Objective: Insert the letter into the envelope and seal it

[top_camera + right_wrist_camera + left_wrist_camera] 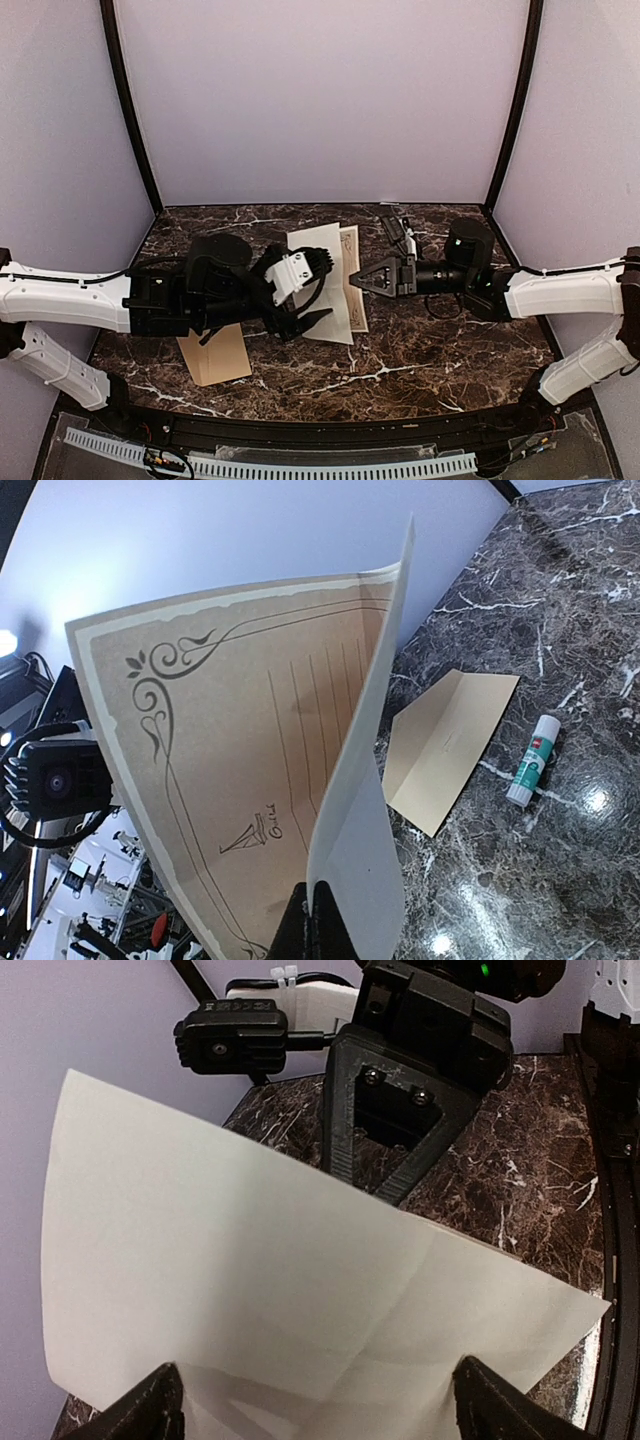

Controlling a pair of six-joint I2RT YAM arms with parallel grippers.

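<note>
The letter (332, 262) is held up off the table at the middle, bent over on itself. In the right wrist view its bordered, ruled face (230, 740) shows on the left and its white back curls to the right. My right gripper (356, 280) is shut on the letter's edge, jaws pressed together on it (322, 915). My left gripper (322, 290) is open, its fingers spread wide at the letter's other side. The sheet's plain white back (300, 1260) fills the left wrist view between the two fingertips (150, 1410). The brown envelope (215, 355) lies flat at front left, flap open (450, 740).
A glue stick (532, 762) lies on the dark marble table (430, 350) beside the envelope; in the top view it is hidden. The right gripper shows in the left wrist view (400, 1110) behind the sheet. Lilac walls close the back and sides.
</note>
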